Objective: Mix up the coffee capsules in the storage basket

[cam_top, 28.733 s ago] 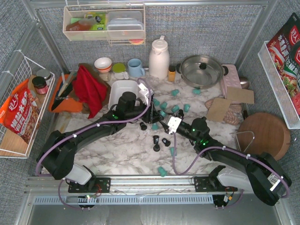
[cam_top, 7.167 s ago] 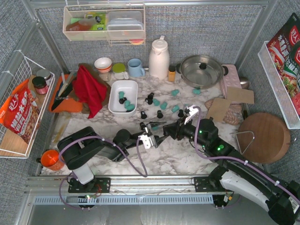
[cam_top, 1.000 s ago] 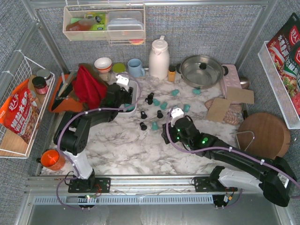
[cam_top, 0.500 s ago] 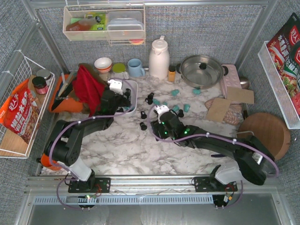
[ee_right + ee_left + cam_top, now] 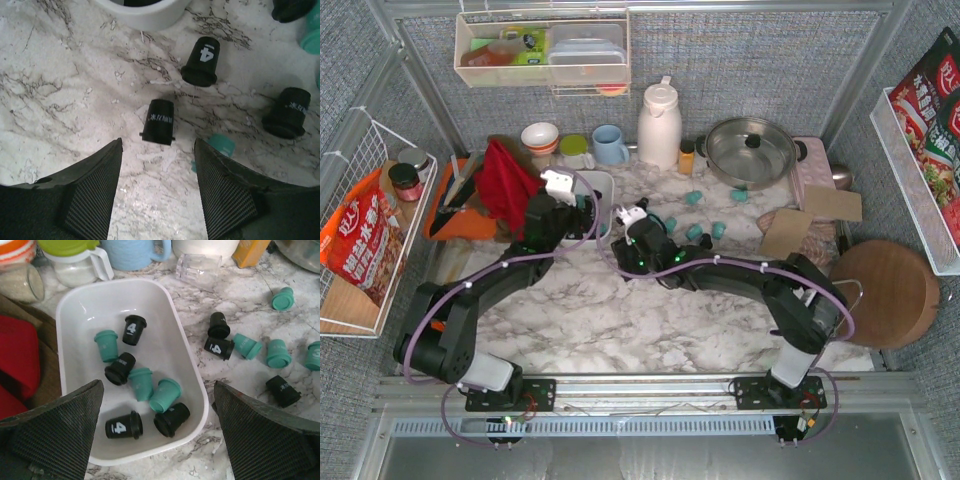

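While spreading wide apart with nothing between them, the left fingers (image 5: 55, 435) are hovering above the storage basket (image 5: 67, 315), which is sitting on the marble table (image 5: 240, 295) just beside a red cloth (image 5: 17, 365). Seven coffee capsules (image 5: 141, 383) are lying jumbled inside the basket, three teal and four black, and two of the black ones are showing a white 4. More capsules, teal and black together, are lying loose on the table to the basket's right. Past the basket's far end a green-lidded container (image 5: 75, 257) and a blue mug (image 5: 135, 252) are standing, and a clear glass (image 5: 199, 269) is lying on its side.

The right fingers (image 5: 90, 200) are likewise gaping open and gripping nothing, hanging low over the table close to a corner of the basket. A black capsule (image 5: 159, 121) is lying on its side just ahead of them, in line with the gap and apart from both. A teal capsule (image 5: 221, 145) is peeking out from beside the right-hand finger, and three more black capsules are lying farther out, one showing a 4.

From overhead, both arms are reaching toward the left-middle of the table, the left wrist over the basket and the right wrist just beside it. Behind them a white jug (image 5: 659, 125) and a lidded steel pan (image 5: 750, 150) are standing near the back wall.
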`<state>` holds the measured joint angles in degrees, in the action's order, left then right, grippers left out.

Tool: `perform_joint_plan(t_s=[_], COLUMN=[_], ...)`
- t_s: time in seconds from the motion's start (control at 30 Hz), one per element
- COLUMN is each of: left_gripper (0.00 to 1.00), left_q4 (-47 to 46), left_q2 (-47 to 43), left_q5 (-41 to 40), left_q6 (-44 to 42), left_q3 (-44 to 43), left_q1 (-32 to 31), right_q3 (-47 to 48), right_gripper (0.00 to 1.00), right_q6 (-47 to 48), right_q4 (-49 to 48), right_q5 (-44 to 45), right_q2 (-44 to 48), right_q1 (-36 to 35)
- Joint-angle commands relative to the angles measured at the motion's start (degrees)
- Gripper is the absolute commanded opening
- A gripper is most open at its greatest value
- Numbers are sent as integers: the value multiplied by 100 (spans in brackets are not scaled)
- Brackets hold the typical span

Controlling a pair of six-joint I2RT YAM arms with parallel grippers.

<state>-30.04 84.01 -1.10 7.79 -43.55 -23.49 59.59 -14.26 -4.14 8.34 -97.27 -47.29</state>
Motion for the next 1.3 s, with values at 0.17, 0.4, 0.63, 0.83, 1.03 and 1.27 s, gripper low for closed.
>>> perform_joint_plan(t_s=[0.17, 0.4, 0.63, 0.83, 1.03, 1.27], left_gripper=[99, 99, 99, 99, 99, 99], left_q4=[-64, -24, 76, 77, -12, -360], left_q2=[-147, -257, -635, -937, -1061, -832], left_q5=[583, 416, 95, -32, 3, 103], left_q6=[399, 425, 486, 545, 624, 776], left_q3=[303, 533, 771, 960, 1055, 1173], left_q1=[45, 60, 56, 61, 63, 63], right_q3=[666, 1106, 1489, 1711, 1878, 1971], right_gripper=[56, 41, 38, 37, 37, 36], right_q6=[136, 249, 360, 396, 398, 428], right_q4=[238, 461, 933, 1369, 1557, 1607], right_q5=[-24, -39, 237, 390, 380, 219], right_q2=[-707, -1218, -1573, -1753, -1875, -1883], right_q1=[-9, -13, -9, -1, 9, 51])
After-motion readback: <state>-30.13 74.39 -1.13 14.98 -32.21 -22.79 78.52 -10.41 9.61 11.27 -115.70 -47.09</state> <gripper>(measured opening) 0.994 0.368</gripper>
